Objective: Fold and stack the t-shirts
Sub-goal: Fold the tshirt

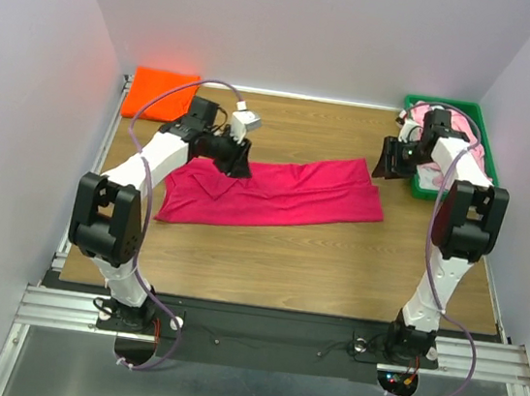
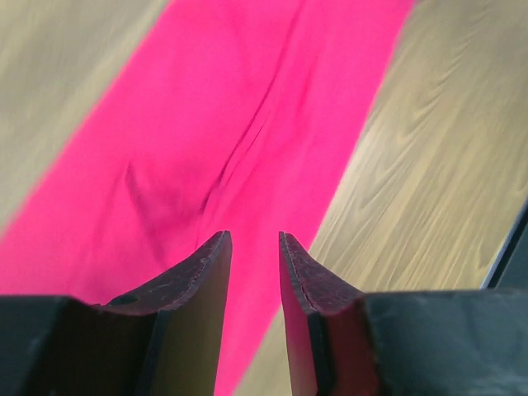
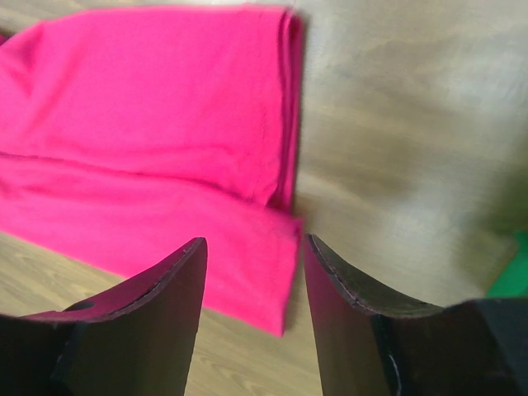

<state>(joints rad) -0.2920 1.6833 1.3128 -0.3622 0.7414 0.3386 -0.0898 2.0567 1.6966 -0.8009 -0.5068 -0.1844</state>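
Note:
The crimson-magenta t-shirt (image 1: 275,195) lies folded lengthwise as a long strip across the middle of the table; it also shows in the left wrist view (image 2: 223,124) and in the right wrist view (image 3: 157,124). My left gripper (image 1: 238,162) hangs over the strip's left part, jaws a little apart and empty (image 2: 254,239). My right gripper (image 1: 387,160) is open and empty above the table just off the strip's right end (image 3: 254,243). The bright orange t-shirt (image 1: 159,92) lies folded at the back left corner. The pale pink t-shirt (image 1: 467,151) lies in the green tray.
The green plastic tray (image 1: 421,187) stands at the back right against the right wall. White walls close the table on the left, back and right. Bare wood shows in front of the magenta strip.

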